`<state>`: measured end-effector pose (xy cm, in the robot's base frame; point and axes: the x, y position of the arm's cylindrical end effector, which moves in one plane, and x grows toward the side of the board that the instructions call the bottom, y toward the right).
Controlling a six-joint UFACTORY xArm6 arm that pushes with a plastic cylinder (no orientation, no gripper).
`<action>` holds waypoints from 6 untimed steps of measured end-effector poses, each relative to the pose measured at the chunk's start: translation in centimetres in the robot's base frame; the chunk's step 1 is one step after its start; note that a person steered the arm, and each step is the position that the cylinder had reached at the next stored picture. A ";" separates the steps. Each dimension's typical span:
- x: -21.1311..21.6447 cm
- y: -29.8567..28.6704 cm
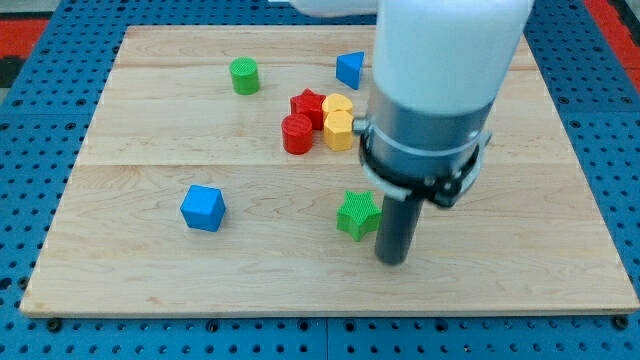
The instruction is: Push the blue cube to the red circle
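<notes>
On the near right of the wooden table [150, 260], my tip [393, 260] planted just right of the green star [357, 214], nearly touching. No hand fitted, only the bare rod. Well to the left, blue cube [203, 208] alone. Farther back at centre, red circle [297, 134] clustered against red star [309, 104] and two yellow blocks [338, 122]. Beyond, green cylinder [244, 76] and blue triangular block [349, 69].

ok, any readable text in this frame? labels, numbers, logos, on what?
None: no word, number, logo or sign can be read anywhere in the camera view.
Wooden board: bare grain only.
Blue cube, red cylinder and the other blocks: plain faces.
Arm housing and my tip: unmarked.
Blue pegboard: holes only.
</notes>
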<state>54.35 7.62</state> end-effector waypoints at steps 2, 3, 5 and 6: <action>2.0 -5.4; 2.3 -9.0; 1.5 -18.2; -1.2 -22.1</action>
